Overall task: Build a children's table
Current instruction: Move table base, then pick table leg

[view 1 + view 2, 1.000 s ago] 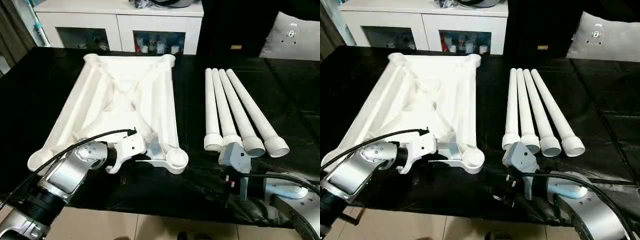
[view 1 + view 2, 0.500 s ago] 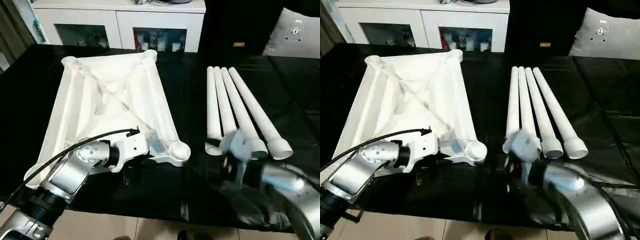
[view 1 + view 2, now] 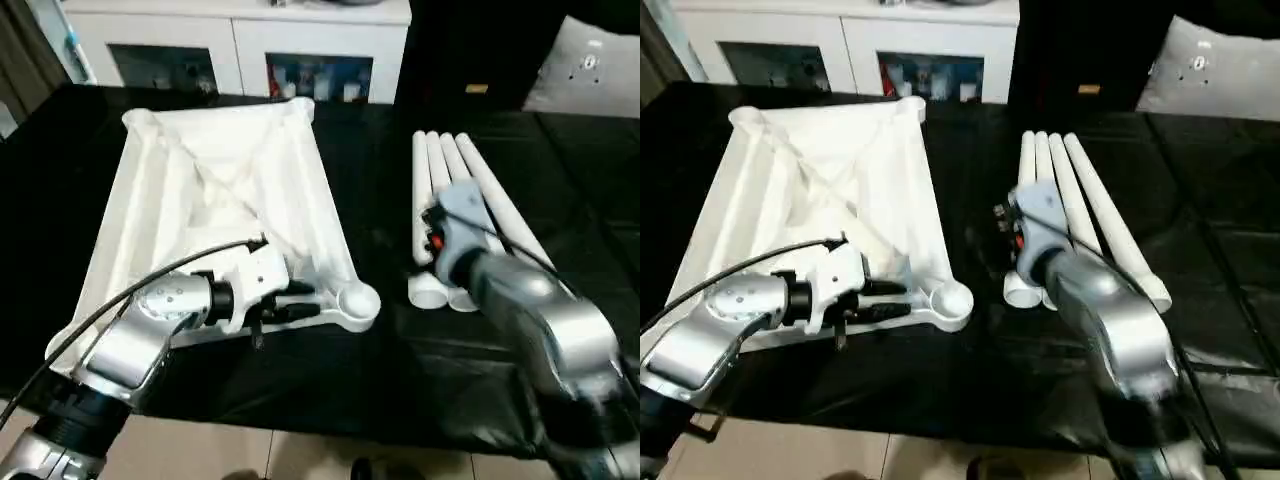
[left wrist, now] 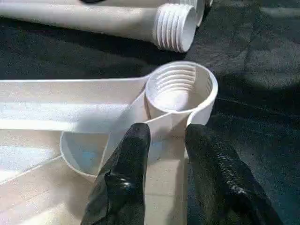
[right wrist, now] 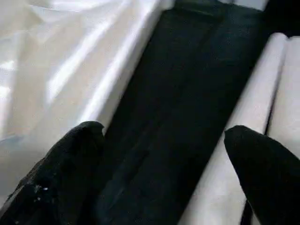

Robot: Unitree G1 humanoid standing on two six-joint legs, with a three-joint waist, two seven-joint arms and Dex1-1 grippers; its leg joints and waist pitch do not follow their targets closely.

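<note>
While upside down on the black-covered work surface (image 3: pixel 330 390), white square plastic tabletop (image 3: pixel 215 190): ribbed underside up.
Left gripper (image 4: pixel 166 136): fingers nearly closed, pinching the rim by the tabletop's near round corner socket (image 4: pixel 180 89).
Right gripper (image 5: pixel 164 136): fingers spread wide, holding nothing, hanging between the tabletop and the white tube legs (image 3: pixel 480 205) beside it.

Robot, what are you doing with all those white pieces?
The robot is building a little table. The white table top lies upside down on the black work surface. The left end effector pinches a rib beside the near corner socket. The right end effector, fingers wide open, hovers between the top and the four legs lying side by side. No leg is screwed in yet.
</note>
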